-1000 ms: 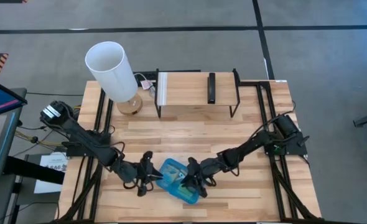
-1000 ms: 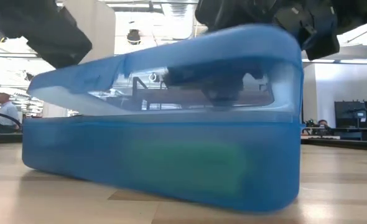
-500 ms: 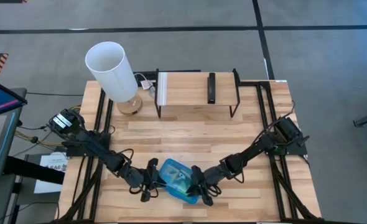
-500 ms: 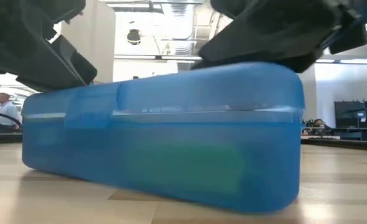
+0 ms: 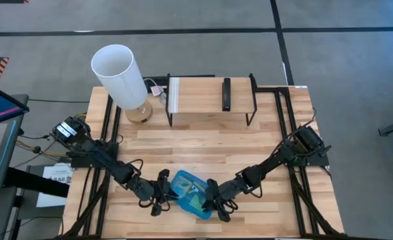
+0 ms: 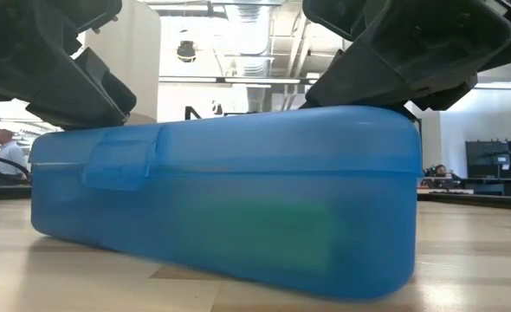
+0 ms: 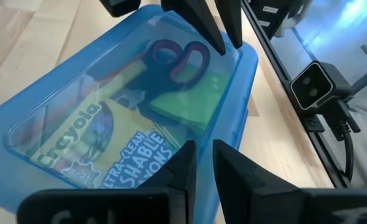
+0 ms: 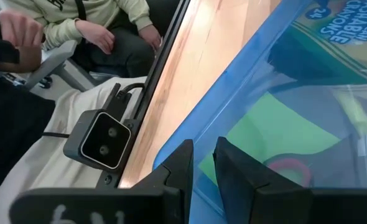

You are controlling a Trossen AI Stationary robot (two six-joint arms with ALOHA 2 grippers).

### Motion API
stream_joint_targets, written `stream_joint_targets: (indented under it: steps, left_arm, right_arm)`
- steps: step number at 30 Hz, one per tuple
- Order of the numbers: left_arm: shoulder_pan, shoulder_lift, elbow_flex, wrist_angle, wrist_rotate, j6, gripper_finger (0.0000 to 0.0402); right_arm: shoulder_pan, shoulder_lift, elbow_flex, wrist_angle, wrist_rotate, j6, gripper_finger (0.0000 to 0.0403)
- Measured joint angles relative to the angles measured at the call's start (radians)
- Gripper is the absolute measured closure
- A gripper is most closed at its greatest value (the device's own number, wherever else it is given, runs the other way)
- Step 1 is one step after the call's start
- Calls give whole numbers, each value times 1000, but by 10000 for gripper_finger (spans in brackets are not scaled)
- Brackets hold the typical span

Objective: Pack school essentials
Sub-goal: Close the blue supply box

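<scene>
High view: The blue translucent case lies closed on the wooden bench, at the bench edge farthest from the wire rack. The left hand sits against one end of the case and the right hand against the opposite end. A white-shaded lamp stands beside the rack. A dark remote lies on the rack.

Low view: The case rests flat on the bench with its lid down and the front latch tab lowered. A green shape shows dimly through the case wall. Both hands press on the lid from above, one at each end of the case. A person sits in the room far behind the case.

Left wrist view: The left hand rests on the lid with its fingers narrow, nearly together, gripping nothing. Through the lid show the yellow-green crayon box, the red-handled scissors beside it and the lime-green sticky-note pad just beside the scissors. The right hand's fingers touch the far end of the case.

Right wrist view: The right hand rests on the lid edge, fingers narrow, holding nothing. The sticky-note pad and crayon box show inside the case. A seated person is beyond the bench.
</scene>
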State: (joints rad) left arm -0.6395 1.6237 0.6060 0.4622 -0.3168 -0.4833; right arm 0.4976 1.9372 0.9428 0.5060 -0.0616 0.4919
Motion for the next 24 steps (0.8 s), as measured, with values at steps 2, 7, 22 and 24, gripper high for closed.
stream_joint_targets:
  steps: [2,7,22,24]
  left_arm:
    - [0,0,0,0,0,-1,360]
    - [1,0,0,0,0,-1,360]
    - [5,-5,5,-112,-14,-109,360]
    - [11,-5,5,-107,-10,-102,360]
  right_arm:
    - [0,0,0,-1,0,0,312]
    - [0,0,0,-16,0,13,312]
    - [-17,-3,3,-139,-2,34,312]
    - [-22,-4,3,-157,-2,34,312]
